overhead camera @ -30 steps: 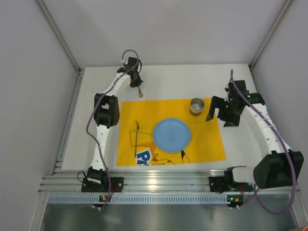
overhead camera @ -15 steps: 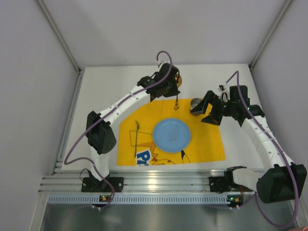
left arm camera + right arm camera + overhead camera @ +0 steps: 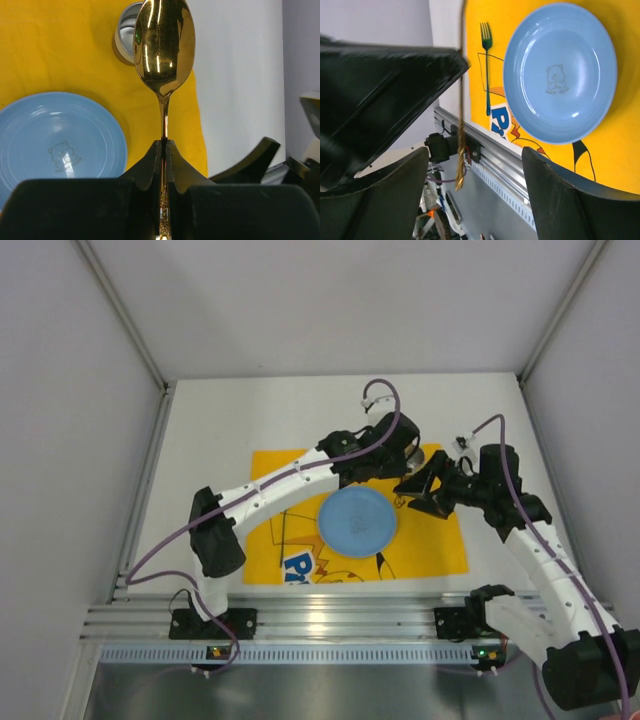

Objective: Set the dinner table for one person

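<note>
While left gripper (image 3: 164,150) clamps slim gold metal spoon (image 3: 164,45) above yellow cloth placemat (image 3: 440,540) on large white matte dinner table (image 3: 210,440): cutlery step. Right gripper (image 3: 475,150), jaws apart near handle; next probably handover, needing aligned closure.

Bright even light, soft shadows; glare streaks the spoon (image 3: 165,45), wrist-view foregrounds blurred

Placemat (image 3: 440,540) on the dinner table (image 3: 210,440) — plate (image 3: 357,521) at its middle, fork (image 3: 487,75) left of it, cup (image 3: 125,35) behind-right — spoon (image 3: 164,40) aloft over the mat's right part.
</note>
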